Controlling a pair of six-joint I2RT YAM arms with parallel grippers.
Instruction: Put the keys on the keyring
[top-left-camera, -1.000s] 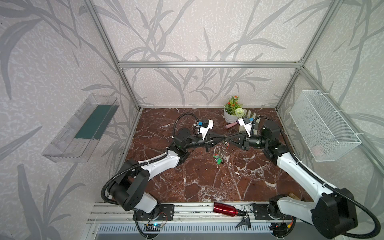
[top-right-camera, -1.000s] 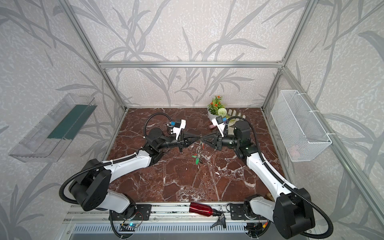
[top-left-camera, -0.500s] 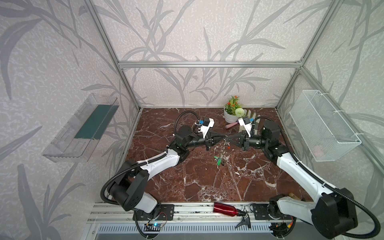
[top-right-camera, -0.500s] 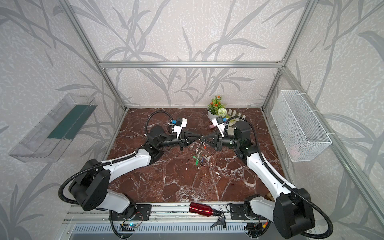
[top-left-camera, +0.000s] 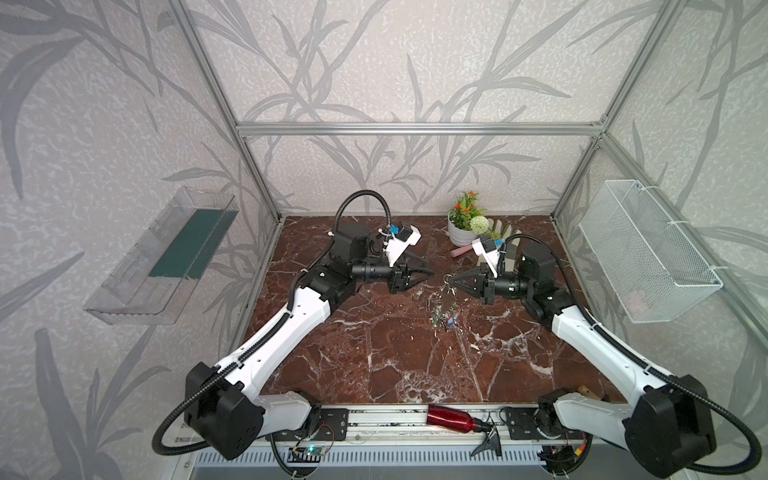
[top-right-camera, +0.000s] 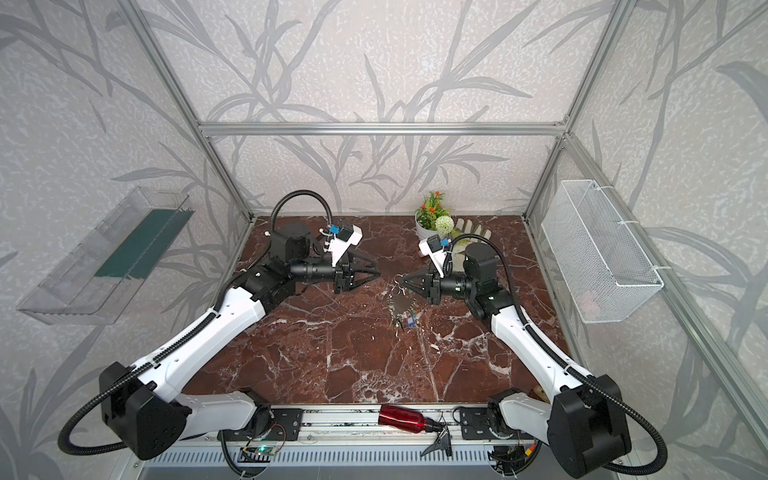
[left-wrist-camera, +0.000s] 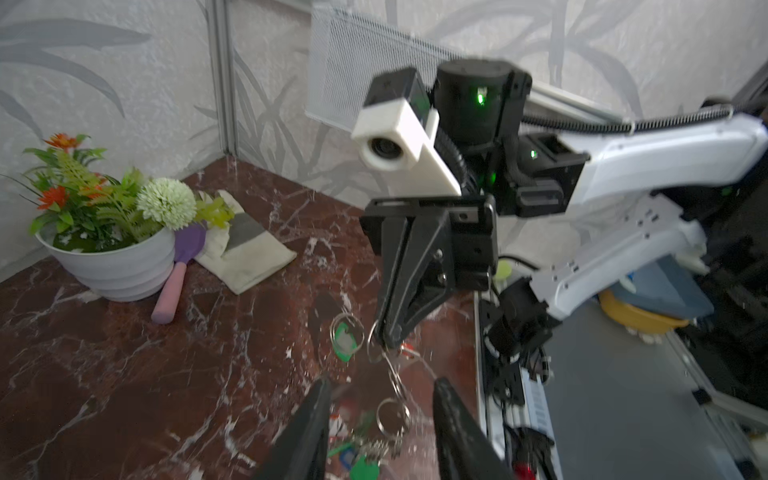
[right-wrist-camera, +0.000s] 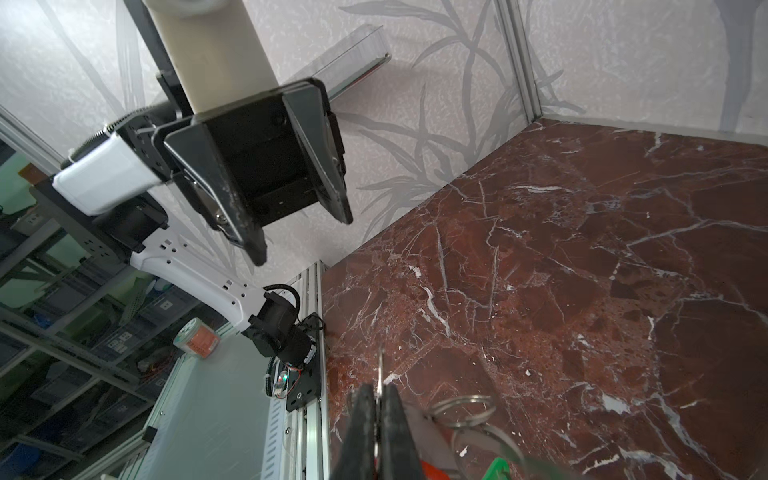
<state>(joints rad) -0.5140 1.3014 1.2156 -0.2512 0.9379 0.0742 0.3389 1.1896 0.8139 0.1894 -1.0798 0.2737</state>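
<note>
My right gripper (right-wrist-camera: 378, 390) is shut on a thin silver split ring at the edge of the keyring (top-right-camera: 399, 304). The grey-tan plate hangs below its tip (top-left-camera: 453, 279), above the marble floor. More split rings (left-wrist-camera: 392, 411) dangle from the plate, and green and blue key tags (top-left-camera: 449, 320) hang lowest. A red-orange tag (right-wrist-camera: 433, 471) shows beside the right fingers; whether it is hooked on is unclear. My left gripper (left-wrist-camera: 382, 382) is open and holds nothing. It sits a short gap to the left (top-left-camera: 430, 274), facing the right gripper, with the rings seen between its fingers.
A white flower pot (top-left-camera: 461, 235), a pink-handled purple scoop (left-wrist-camera: 174, 286) and a work glove (left-wrist-camera: 245, 257) lie at the back. A wire basket (top-left-camera: 644, 253) hangs on the right wall, and a clear shelf (top-left-camera: 166, 257) on the left wall. A red bottle (top-left-camera: 451, 417) lies on the front rail.
The left gripper has opened and drawn back to the left, away from the right gripper's tip. The keyring now hangs from the right gripper alone, which stays shut.
</note>
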